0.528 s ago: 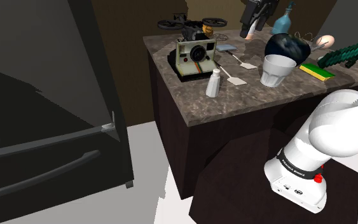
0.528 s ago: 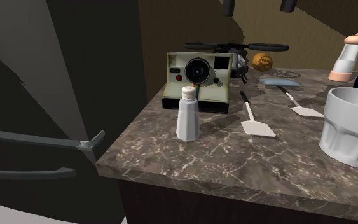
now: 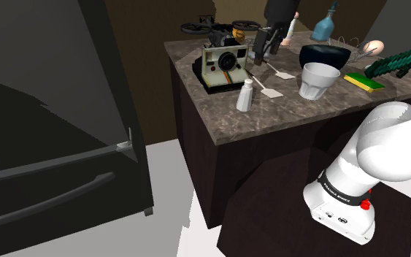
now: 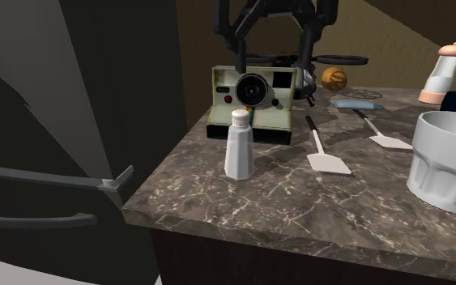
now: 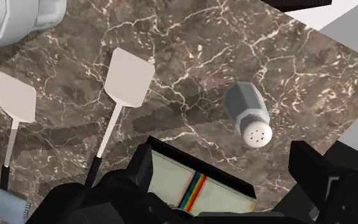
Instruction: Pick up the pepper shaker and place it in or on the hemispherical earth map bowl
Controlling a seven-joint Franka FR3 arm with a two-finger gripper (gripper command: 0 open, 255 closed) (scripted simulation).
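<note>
— Shakers on the desk (image 3: pixel 298 113): how many did you count?

— Two. The pale pepper shaker (image 3: pixel 245 96) stood upright just beside the instant camera (image 3: pixel 223 66). It was off the camera's front corner, toward the desk's near edge in the shoulder view, and there was a small gap between the two.

— And the gripper?

— One black gripper (image 4: pixel 272 57) hung above the camera. Its fingers were spread wide with nothing clasped between them. In the wrist view the shaker stood on the marbled top out past the camera's front, untouched.

— What else did you tally?

— Two white spatulas (image 3: pixel 271 91) lay flat, side by side, on the shoulder view's right of the camera. Their blades pointed toward the desk's near edge. One white cup (image 3: pixel 317 79) stood farther from the camera on that same side, beyond the spatulas.

— And the bowl?

— One dark bowl (image 3: pixel 326 55) sat just behind the cup, well apart from the camera and from the shaker. One drone (image 3: pixel 218 29) sat behind the camera, at the desk's far edge.
</note>
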